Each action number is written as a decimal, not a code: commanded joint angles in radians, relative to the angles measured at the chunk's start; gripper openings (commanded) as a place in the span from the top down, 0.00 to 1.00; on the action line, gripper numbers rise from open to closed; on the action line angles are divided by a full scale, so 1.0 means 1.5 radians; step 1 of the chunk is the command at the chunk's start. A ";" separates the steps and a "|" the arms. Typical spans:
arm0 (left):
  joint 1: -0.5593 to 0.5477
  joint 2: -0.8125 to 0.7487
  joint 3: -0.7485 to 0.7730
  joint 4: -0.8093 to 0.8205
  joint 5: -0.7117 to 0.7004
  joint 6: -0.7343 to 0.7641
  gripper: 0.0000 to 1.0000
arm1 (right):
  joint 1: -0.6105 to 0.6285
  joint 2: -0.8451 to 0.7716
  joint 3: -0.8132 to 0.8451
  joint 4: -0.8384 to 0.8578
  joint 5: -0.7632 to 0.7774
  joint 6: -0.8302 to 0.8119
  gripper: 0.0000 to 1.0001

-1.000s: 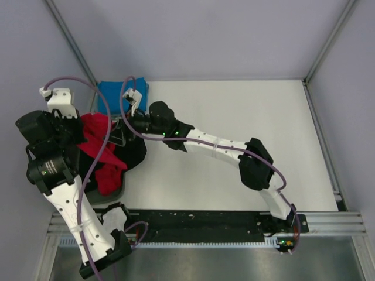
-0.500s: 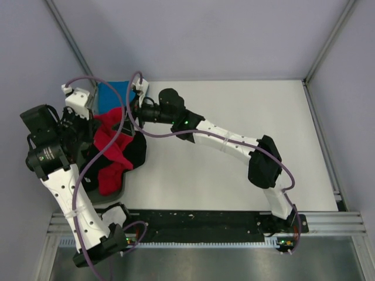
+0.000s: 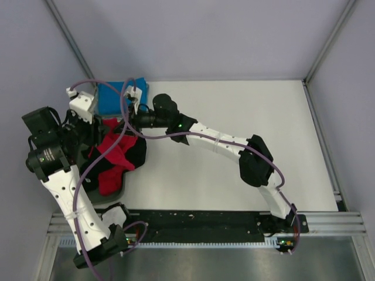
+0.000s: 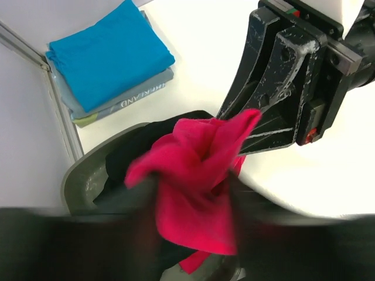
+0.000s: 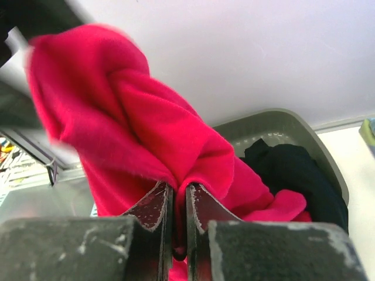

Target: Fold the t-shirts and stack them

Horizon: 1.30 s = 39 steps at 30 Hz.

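Red t-shirt (image 3: 117,149) above tub (image 4: 79,181), white table (image 3: 246,105)

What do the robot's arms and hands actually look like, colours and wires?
The left arm and right arm are white tubes with chunky black joints. A purple cable loops loosely along each. The right hand is black, its flat fingers scratched pale.

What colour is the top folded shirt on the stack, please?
The folded cloth shirt is bright blue; best in left wrist view.
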 commanded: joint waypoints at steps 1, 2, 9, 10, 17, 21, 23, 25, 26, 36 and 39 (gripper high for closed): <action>-0.001 -0.001 0.007 -0.009 0.003 0.033 0.23 | -0.016 -0.061 -0.035 0.044 0.023 0.014 1.00; -0.002 -0.001 0.003 -0.011 -0.021 0.041 0.10 | -0.026 -0.085 -0.063 0.055 0.032 0.021 1.00; -0.002 0.023 -0.067 -0.056 -0.144 0.167 0.01 | -0.092 -0.159 -0.239 0.114 0.011 0.033 1.00; -0.001 0.023 -0.093 -0.052 -0.155 0.181 0.02 | -0.091 -0.158 -0.246 0.114 0.007 0.031 1.00; -0.002 0.006 -0.276 -0.012 -0.152 0.256 0.02 | -0.107 -0.147 -0.270 0.150 -0.012 0.082 1.00; -0.014 0.005 -0.334 0.038 -0.154 0.231 0.15 | -0.125 -0.147 -0.277 0.170 0.013 0.136 1.00; -0.054 0.009 -0.324 0.004 -0.139 0.217 0.32 | -0.131 -0.145 -0.273 0.157 0.051 0.161 1.00; -0.101 -0.002 -0.311 -0.004 -0.123 0.181 0.38 | -0.134 -0.143 -0.266 0.135 0.082 0.184 1.00; -0.134 -0.012 -0.309 0.002 -0.124 0.155 0.38 | -0.134 -0.141 -0.261 0.125 0.101 0.199 1.00; -0.486 -0.038 -0.455 0.247 -0.443 0.010 0.36 | -0.136 -0.104 -0.245 0.122 0.090 0.311 1.00; -0.510 -0.015 -0.488 0.314 -0.552 0.019 0.34 | -0.137 -0.108 -0.254 0.131 0.090 0.311 1.00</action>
